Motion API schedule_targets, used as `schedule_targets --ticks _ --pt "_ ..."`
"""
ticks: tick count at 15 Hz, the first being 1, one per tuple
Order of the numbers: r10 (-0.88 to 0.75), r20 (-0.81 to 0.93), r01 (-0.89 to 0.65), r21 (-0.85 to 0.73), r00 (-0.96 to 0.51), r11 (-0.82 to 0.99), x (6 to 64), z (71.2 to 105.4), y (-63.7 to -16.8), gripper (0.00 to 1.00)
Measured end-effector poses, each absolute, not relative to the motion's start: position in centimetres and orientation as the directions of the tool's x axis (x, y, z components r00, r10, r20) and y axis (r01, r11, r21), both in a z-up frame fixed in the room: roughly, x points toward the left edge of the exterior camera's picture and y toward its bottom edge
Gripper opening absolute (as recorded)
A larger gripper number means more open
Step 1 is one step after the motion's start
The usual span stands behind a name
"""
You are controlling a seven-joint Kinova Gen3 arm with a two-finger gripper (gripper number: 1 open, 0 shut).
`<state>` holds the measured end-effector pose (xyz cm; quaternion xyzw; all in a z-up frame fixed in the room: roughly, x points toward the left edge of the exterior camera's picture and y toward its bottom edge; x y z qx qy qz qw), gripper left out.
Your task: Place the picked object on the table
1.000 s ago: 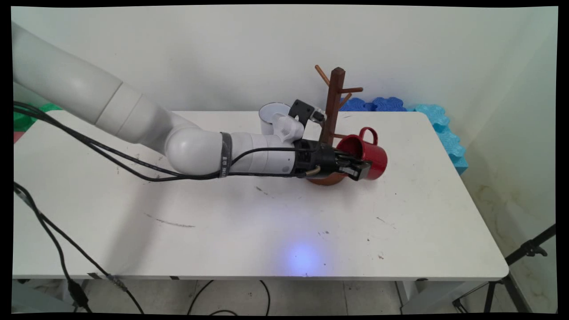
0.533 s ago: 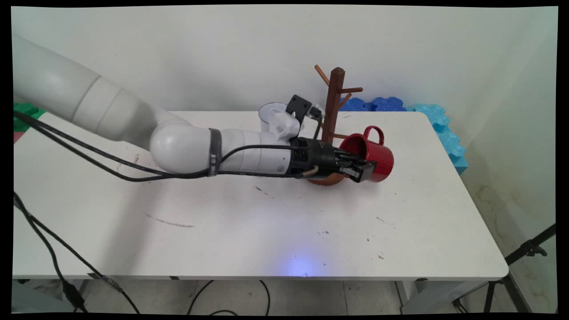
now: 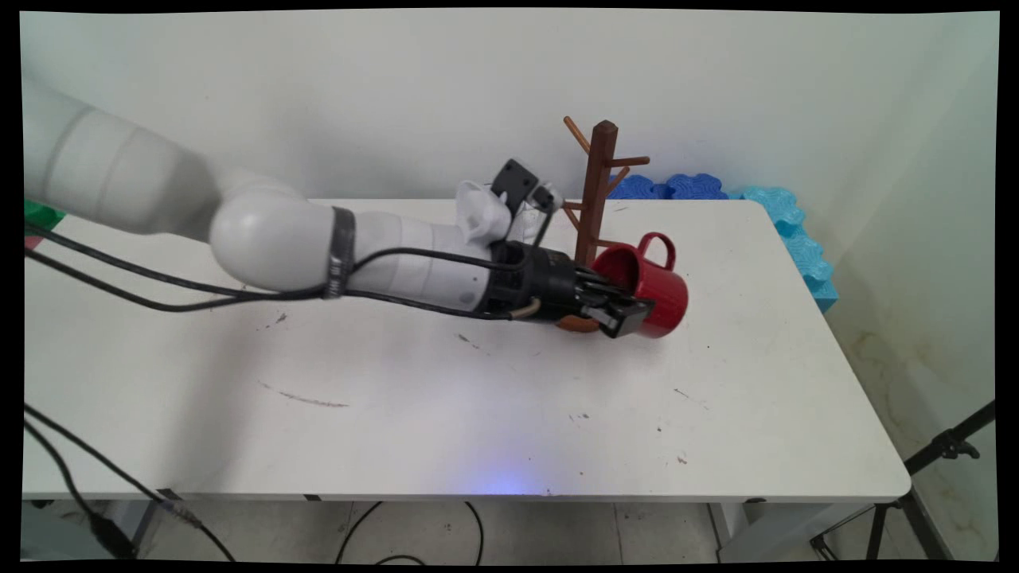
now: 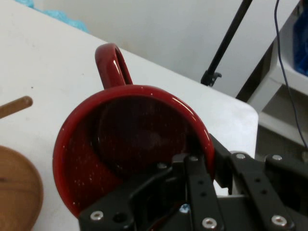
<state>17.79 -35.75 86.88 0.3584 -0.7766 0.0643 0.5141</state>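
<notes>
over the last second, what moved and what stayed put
The gripper, shut on the red mug's rim, first carried it slightly right, then back left and tilted its far end downward. The brown mug tree and the table stayed as they were.

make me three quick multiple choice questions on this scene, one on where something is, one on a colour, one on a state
1. Where does the wooden mug tree stand?
A. right behind the held mug
B. at the table's near edge
C. on the floor

2. What colour is the mug?
A. white
B. red
C. blue

3. What is the gripper doing?
A. hanging open above the table
B. shut on the mug's rim
C. shut on a peg of the tree

Answers: 1 A, its post rises just behind the mug. 2 B, both views show it red. 3 B, one finger is inside the rim, the other outside.
</notes>
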Motion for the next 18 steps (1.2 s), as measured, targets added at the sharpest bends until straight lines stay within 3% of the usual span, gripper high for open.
schedule_targets --ticks 18 --pt "-0.393 0.767 -0.487 0.121 -0.508 0.865 25.2 97.1 -34.9 0.0"
